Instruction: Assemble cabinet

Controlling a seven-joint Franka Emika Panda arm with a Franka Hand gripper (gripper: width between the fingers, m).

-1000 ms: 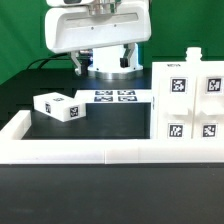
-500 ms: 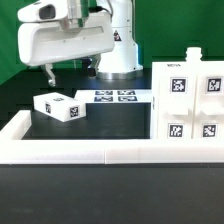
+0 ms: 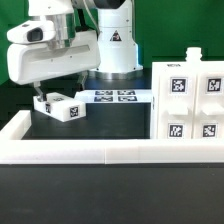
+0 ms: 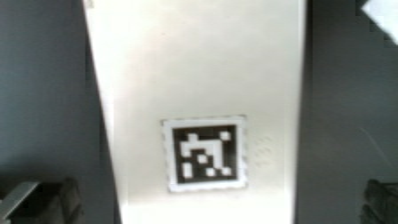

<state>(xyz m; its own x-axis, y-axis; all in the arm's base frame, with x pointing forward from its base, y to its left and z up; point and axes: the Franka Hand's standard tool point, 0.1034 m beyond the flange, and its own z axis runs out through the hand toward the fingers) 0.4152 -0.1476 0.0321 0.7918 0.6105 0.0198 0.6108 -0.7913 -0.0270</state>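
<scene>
A small white cabinet block point(image 3: 60, 107) with black-and-white tags lies at the exterior view's left. My gripper point(image 3: 58, 92) hangs just above it, jaws open and empty. In the wrist view the block point(image 4: 196, 100) fills the middle, its tag point(image 4: 205, 152) facing the camera. One dark fingertip point(image 4: 39, 202) shows on each side of it, apart from its edges, and my gripper point(image 4: 210, 205) is centred over it. The large tagged cabinet body point(image 3: 190, 105) stands at the exterior view's right.
The marker board point(image 3: 115, 96) lies flat behind the block, by the robot base point(image 3: 115, 50). A low white border rail point(image 3: 80, 153) runs along the front and up the exterior view's left side. A small white peg point(image 3: 191, 53) sticks up from the cabinet body.
My gripper has swung from the middle to the exterior view's left and come down until it hangs over the small block. The block and cabinet body have not moved.
</scene>
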